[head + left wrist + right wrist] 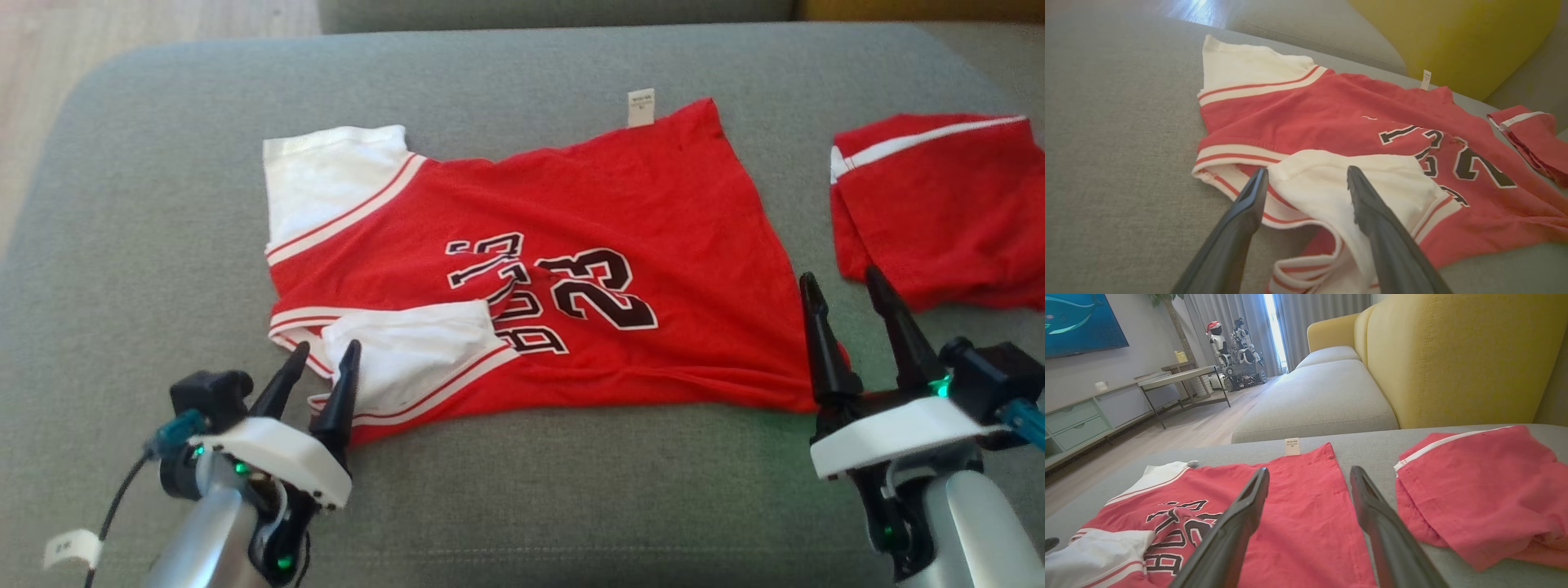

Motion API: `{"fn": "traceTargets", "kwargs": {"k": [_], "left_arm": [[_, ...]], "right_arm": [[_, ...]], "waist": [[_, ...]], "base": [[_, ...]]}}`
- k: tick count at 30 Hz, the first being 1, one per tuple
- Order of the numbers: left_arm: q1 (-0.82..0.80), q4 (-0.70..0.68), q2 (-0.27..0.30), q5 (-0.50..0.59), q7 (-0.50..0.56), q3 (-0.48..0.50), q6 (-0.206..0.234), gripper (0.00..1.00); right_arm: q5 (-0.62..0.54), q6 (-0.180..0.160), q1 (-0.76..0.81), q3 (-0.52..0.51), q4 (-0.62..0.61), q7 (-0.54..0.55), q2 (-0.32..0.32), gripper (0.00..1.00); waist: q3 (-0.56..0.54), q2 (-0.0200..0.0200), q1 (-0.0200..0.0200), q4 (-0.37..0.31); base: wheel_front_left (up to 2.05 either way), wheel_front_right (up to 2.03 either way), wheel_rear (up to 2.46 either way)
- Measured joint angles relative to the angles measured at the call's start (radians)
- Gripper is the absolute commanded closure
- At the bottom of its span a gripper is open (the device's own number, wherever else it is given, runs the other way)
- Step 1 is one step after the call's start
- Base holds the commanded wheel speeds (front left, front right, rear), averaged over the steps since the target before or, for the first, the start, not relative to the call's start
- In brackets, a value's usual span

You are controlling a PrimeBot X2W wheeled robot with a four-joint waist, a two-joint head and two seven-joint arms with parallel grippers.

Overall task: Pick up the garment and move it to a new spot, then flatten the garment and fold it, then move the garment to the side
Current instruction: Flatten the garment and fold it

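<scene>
The garment [571, 245] is a red jersey with white sleeves and the number 23, spread sideways on the grey cushion [163, 204], its near sleeve folded over the body. My left gripper [325, 353] stands open at the near white sleeve [1323, 183], one finger on either side of its edge, nothing clamped. Open too, my right gripper [845, 282] hovers by the jersey's hem corner, with the red cloth [1306, 522] under its fingers.
A second red piece with a white stripe [939, 204] lies on the cushion just right of my right gripper. A yellow backrest [1453, 355] rises behind. Beyond the cushion's left edge are wooden floor [1180, 428], a low table and a cabinet.
</scene>
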Motion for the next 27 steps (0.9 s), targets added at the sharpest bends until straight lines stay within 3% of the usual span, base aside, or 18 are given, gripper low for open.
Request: {"fn": "traceTargets", "kwargs": {"k": [11, 27], "left_arm": [[-0.106, 0.169, -0.006, -0.046, 0.0, 0.001, 0.0, 0.0], [-0.135, 0.231, -0.012, -0.058, 0.0, -0.055, 0.0, 0.0]], "right_arm": [[-0.016, 0.0, -0.011, -0.008, 0.002, -0.013, 0.009, 0.0], [-0.027, 0.0, -0.012, -0.019, 0.029, -0.017, 0.024, 0.0]], "waist": [[0.04, 0.0, 0.0, -0.04], [0.048, 0.0, 0.0, -0.038]], "base": [[0.0, 0.0, 0.0], [0.0, 0.0, 0.0]]}}
